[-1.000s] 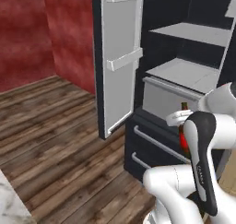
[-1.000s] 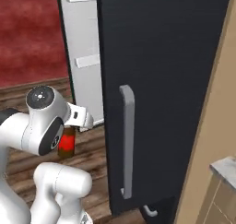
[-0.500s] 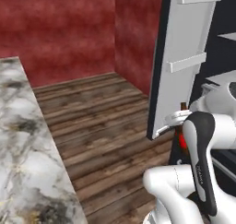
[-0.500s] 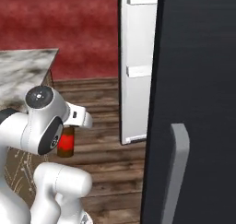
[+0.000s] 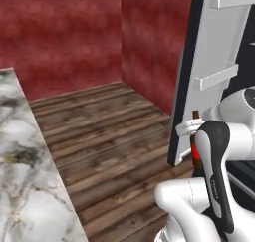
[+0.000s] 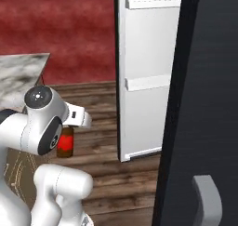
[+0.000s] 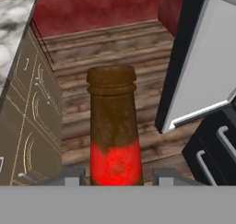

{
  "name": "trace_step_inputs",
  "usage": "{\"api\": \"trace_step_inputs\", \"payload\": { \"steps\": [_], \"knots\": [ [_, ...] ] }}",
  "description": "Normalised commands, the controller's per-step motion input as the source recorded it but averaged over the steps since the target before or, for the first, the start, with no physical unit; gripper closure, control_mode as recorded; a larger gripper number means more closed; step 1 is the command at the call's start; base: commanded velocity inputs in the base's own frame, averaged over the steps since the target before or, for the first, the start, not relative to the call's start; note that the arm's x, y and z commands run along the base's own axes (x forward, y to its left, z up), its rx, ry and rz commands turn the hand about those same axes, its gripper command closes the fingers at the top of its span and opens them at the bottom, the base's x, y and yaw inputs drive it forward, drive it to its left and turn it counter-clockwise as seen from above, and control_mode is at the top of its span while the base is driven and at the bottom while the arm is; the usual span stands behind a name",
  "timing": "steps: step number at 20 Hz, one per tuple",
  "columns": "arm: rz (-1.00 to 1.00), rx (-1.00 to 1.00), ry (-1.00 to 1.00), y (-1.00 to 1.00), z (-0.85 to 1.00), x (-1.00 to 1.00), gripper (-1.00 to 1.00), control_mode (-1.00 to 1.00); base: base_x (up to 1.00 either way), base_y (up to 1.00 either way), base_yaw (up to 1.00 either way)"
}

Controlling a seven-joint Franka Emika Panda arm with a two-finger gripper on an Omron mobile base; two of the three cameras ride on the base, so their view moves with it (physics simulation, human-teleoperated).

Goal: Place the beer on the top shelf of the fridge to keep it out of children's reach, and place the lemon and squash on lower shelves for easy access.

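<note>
The open door of the fridge takes up the right side, its white lining facing out with two white door racks across it and a black edge on its left. Left of the door, a red wall turns a corner above a wooden plank floor. Far left of the door lies a marble counter. In front of the door's lower part rises the white arm with its dark joint cover. The beer stands upright just left of that arm, its brown neck against the door's black edge; the grip on it is visible.
</note>
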Motion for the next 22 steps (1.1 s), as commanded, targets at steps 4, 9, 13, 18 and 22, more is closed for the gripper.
{"api": "trace_step_inputs", "payload": {
  "steps": [4, 9, 13, 18, 22],
  "knots": [
    [0.0, 0.0, 0.0, 0.0, 0.0, 0.0, 1.0, 1.0, 0.46, 0.0, -0.41],
    [0.0, 0.0, 0.0, 0.0, 0.0, 0.0, 1.0, 1.0, 0.35, -0.01, -0.53],
    [0.0, 0.0, 0.0, 0.0, 0.0, 0.0, 1.0, 1.0, 0.32, -0.11, -0.56],
    [0.0, 0.0, 0.0, 0.0, 0.0, 0.0, 1.0, 1.0, 0.45, -0.02, -0.54],
    [0.0, 0.0, 0.0, 0.0, 0.0, 0.0, 1.0, 1.0, 0.57, 0.0, -0.52]
  ]
}}
